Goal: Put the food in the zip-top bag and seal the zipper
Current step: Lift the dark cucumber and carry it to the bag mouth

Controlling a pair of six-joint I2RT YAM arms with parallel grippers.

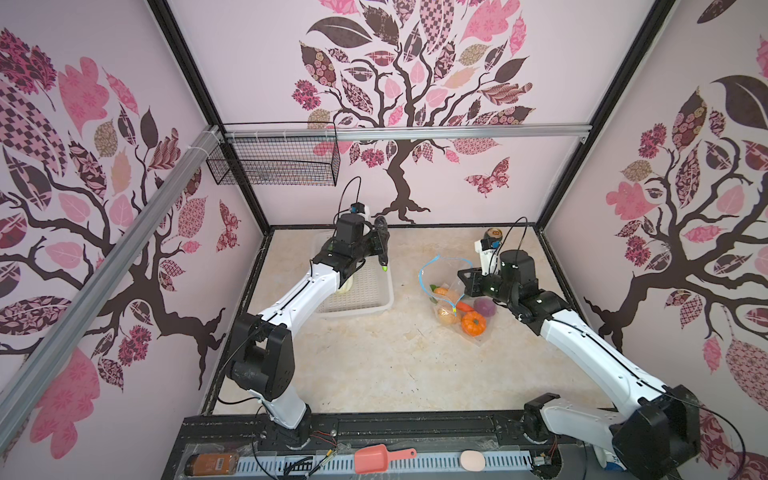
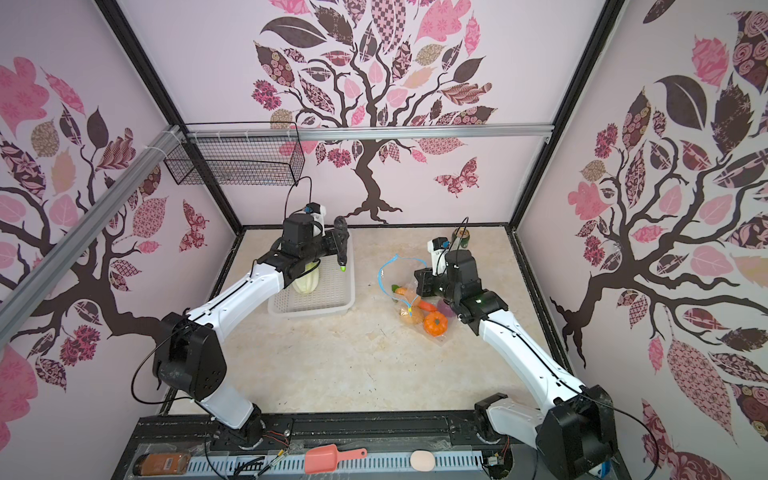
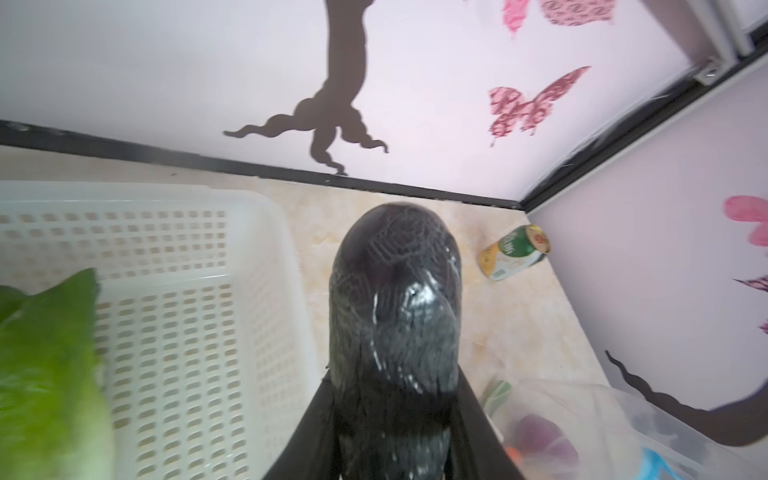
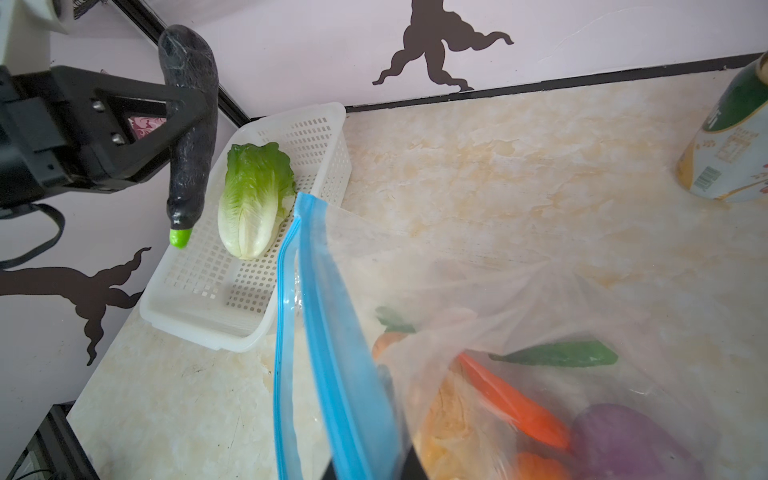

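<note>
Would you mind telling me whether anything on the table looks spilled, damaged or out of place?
Nothing looks spilled or damaged. The only stray is the drink can, standing upright alone near the back wall, apart from the basket and the zip-top bag.

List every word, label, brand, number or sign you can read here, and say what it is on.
Nothing can be quoted as it reads.
Drink can: white lettering on its green band, too blurred to read; the digits of its barcode are too small.
Brown jar on the front rail: label too small to read.
</note>
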